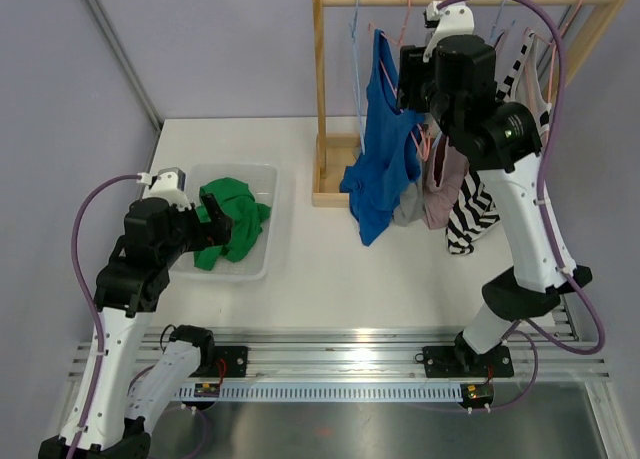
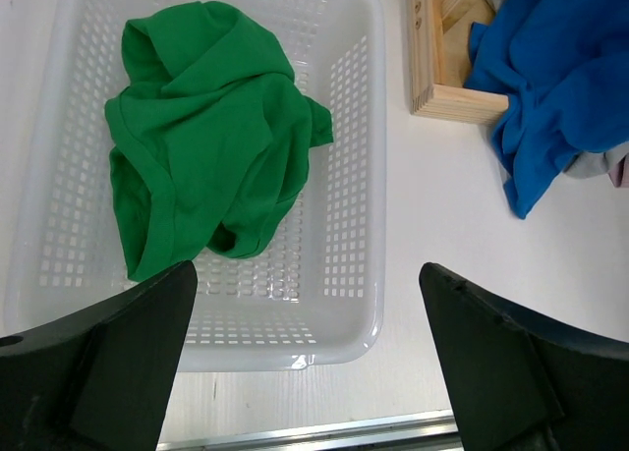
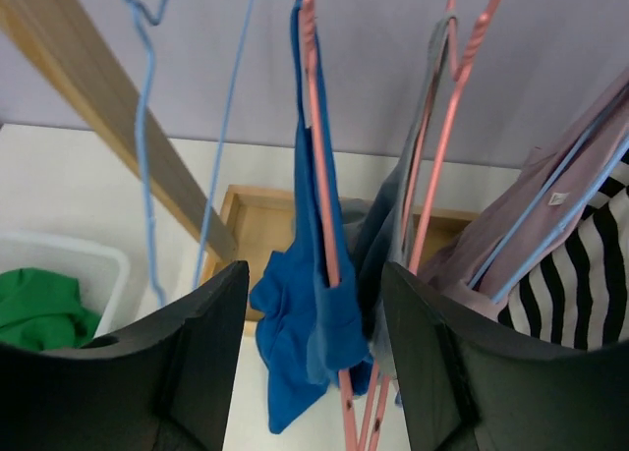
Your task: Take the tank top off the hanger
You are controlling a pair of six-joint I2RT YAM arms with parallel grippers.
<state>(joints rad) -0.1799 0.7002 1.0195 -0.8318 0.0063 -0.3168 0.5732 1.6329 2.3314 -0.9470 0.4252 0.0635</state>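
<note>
**A:** Where's the garment we're after?

**B:** The blue tank top (image 1: 382,159) hangs on a thin pink hanger (image 3: 316,127) at the left end of the wooden clothes rack (image 1: 320,99). Its lower part slumps over the rack's base towards the white table (image 1: 320,269). A grey garment (image 1: 408,211) and a black-and-white striped garment (image 3: 580,274) hang just beside it on the right.

**A:** How will it handle?

**B:** I'd judge it light, soft and limp, a thin knit that sags and stretches, with nothing stiff in it. It will bunch under a pinch and could snag on the hanger's end. The best hold, I think, is the narrow strap high up by the hanger's shoulder, so it can slip off the arm. A grab low on the body would likely drag the hanger along.

**A:** And the right gripper?

**B:** The right gripper (image 3: 314,309) is up at the rack with its jaws partly apart, one finger on each side of the blue strap and the hanger. The wrist view shows a gap on both sides, so it holds nothing. I can't tell whether a finger brushes the cloth.

**A:** The left?

**B:** The left gripper (image 2: 305,279) hovers with its jaws wide over the white perforated plastic basket (image 2: 354,127), where a crumpled green garment (image 2: 206,137) lies. It is empty and touches nothing.
</note>
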